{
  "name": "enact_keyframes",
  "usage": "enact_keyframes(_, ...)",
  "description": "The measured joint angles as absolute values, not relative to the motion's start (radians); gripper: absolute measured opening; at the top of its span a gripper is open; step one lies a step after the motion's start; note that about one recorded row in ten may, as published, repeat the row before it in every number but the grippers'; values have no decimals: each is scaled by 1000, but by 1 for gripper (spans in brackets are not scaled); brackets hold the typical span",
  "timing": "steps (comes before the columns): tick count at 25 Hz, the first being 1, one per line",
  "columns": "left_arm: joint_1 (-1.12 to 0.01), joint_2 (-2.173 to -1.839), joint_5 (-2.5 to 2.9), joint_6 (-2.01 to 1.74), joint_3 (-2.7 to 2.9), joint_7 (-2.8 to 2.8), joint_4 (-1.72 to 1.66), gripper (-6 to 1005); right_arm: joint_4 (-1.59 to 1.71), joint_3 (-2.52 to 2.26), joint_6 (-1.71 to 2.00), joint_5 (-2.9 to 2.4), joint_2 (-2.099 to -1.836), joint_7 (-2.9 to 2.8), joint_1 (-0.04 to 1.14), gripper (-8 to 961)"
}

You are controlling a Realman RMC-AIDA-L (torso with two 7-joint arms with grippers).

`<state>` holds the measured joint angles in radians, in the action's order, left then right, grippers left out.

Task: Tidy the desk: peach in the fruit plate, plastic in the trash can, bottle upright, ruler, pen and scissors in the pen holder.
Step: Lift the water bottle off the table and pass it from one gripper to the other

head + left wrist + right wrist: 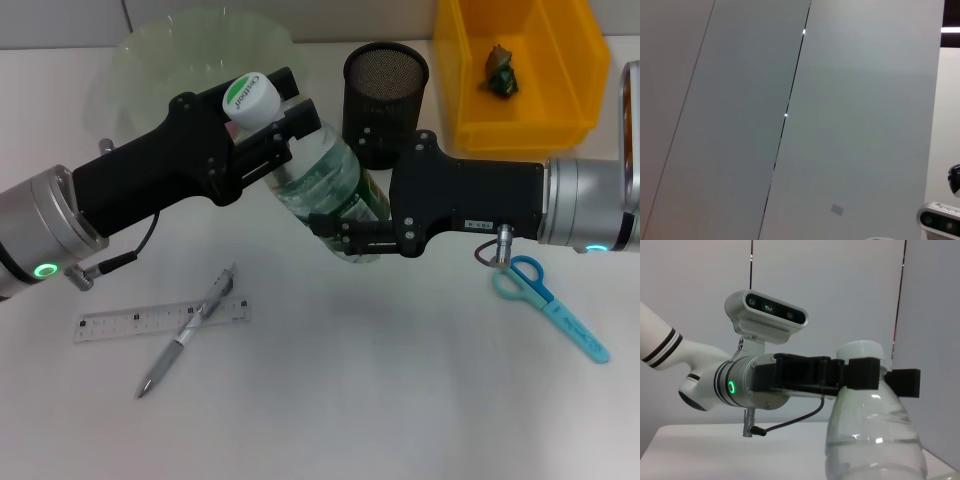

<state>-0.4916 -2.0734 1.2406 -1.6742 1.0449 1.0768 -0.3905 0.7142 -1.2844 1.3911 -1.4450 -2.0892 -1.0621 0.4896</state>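
Nearest to the robot, on the white desk, lie a clear plastic ruler and a grey pen that rests across the ruler's end. The scissors with blue handles lie flat on the right side, just below the right arm.

In the middle, both arms hold the bottle above the desk. The left gripper is pressed together on the neck, just under the white cap, and the right gripper is pinching the lower part of the body. The bottle is transparent, with ribs, some water inside and a green label. Its long axis is tilted: the cap points up and toward the left arm, the base goes down toward the right arm. I judge that the next move depends on this tilt, because the base must come under the cap before the bottle can stand. The right gripper is nearer to the base.

Farther back stand the black mesh pen holder, round and empty as far as I see, the pale green fruit plate with a wavy edge, and the yellow bin with something small and dark in it
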Motion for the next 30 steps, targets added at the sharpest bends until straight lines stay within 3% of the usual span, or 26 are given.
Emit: enact_keyframes(30, -493, -2071, 1234, -1669, 1046, 1075, -396, 449, 680, -1304, 1394, -1403, -2084, -1021, 505, 759)
